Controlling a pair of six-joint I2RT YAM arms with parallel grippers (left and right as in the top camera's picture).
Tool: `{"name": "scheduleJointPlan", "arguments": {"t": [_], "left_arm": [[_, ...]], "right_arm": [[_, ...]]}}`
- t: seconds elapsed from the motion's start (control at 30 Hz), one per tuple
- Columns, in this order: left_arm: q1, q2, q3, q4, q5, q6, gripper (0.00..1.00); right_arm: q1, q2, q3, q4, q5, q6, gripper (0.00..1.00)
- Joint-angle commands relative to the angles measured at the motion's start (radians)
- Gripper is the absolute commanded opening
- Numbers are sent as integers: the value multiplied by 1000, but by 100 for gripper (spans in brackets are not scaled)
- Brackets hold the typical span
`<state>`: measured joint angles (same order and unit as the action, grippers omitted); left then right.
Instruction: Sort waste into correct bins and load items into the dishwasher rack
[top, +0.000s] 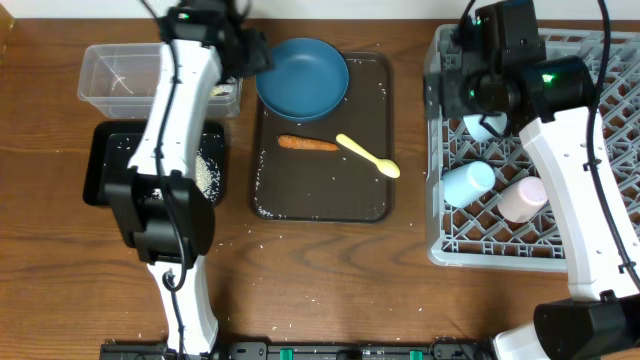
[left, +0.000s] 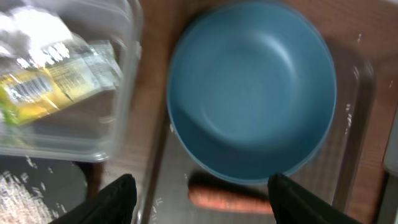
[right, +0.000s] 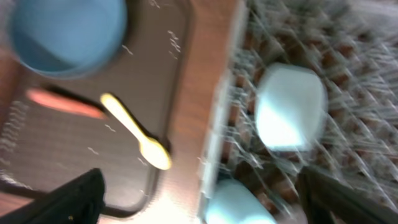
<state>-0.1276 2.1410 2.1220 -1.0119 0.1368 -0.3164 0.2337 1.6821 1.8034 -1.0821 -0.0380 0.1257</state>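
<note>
Left gripper (left: 202, 183) hung part open, empty, over dark blue dish (left: 252, 87); right gripper (right: 199, 180) wide open, empty, at rack (right: 360, 62) edge.

The serving tray (top: 320, 192) lies in the middle. On it the dish (top: 303, 75) sits at the far left, the carrot (top: 307, 144) in front of it, and the spoon (top: 368, 156) right of the carrot. At the left stands the tub (top: 108, 78), with the shallow tray (top: 102, 165) before it. The rack (top: 500, 250) is at the right.

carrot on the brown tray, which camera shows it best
Overhead: the carrot lies whole and sharp on the brown tray, beside the spoon. The left wrist view catches the carrot blurred below the blue dish; the right wrist view shows an orange smear.
</note>
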Motion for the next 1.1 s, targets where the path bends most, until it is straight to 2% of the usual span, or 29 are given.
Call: {"name": "scheduleJointPlan", "arguments": {"t": [0.0, 0.1, 0.33, 0.53, 0.7, 0.77, 0.8, 0.87, 0.9, 0.97, 1.07], "left_arm": [[0, -17, 5, -50, 2, -8, 68], [0, -53, 5, -106, 1, -29, 64], [0, -187, 5, -232, -79, -29, 64], [0, -263, 5, -305, -166, -28, 64], [0, -269, 5, -332, -195, -28, 64], [0, -269, 5, -334, -195, -28, 65], [0, -269, 5, -334, -195, -28, 65], [0, -269, 5, -334, -195, -28, 82], [0, -269, 5, -334, -195, -28, 86], [0, -269, 5, -334, -195, -28, 88], [0, -269, 5, -334, -195, -28, 89]], "right_arm": [[22, 16, -15, 134, -168, 138, 88], [68, 56, -27, 291, -147, 212, 88], [175, 257, -26, 568, -83, 350, 89], [223, 460, -26, 706, 73, 457, 75], [224, 555, -26, 735, 86, 492, 64], [225, 585, -26, 739, 87, 496, 63], [225, 596, -26, 739, 87, 500, 59], [226, 619, -26, 739, 86, 509, 51], [226, 630, -26, 739, 85, 510, 47], [226, 645, -26, 738, 83, 510, 39], [226, 661, -26, 737, 82, 510, 21]]}}
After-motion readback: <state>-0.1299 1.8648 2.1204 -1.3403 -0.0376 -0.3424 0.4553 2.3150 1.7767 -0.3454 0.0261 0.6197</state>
